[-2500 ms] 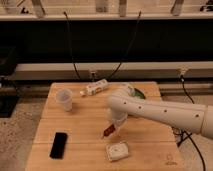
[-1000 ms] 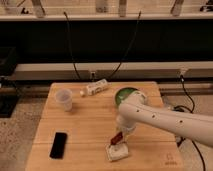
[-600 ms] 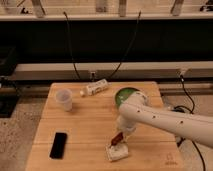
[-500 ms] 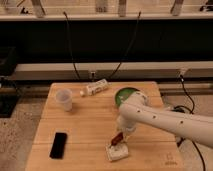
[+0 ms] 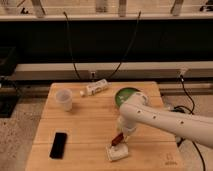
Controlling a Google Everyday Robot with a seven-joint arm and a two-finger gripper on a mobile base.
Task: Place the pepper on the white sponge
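The pepper (image 5: 117,139), a small dark red piece, hangs tilted with its lower end at the top edge of the white sponge (image 5: 118,152). The sponge lies flat near the front edge of the wooden table (image 5: 85,125). My gripper (image 5: 121,134) is right above the sponge's back edge, part open over the pepper's upper end, which it hides. The white arm (image 5: 165,120) reaches in from the right and covers the table behind the sponge.
A black phone-like rectangle (image 5: 59,145) lies at the front left. A translucent cup (image 5: 64,99) stands at the back left, with a white bottle (image 5: 95,88) lying on its side beside it. A green bowl (image 5: 125,94) sits behind the arm. Cables hang behind the table.
Since 2.5 s ago the arm has lowered and carried the pepper down and forward to the sponge. Over the last second nothing has visibly moved.
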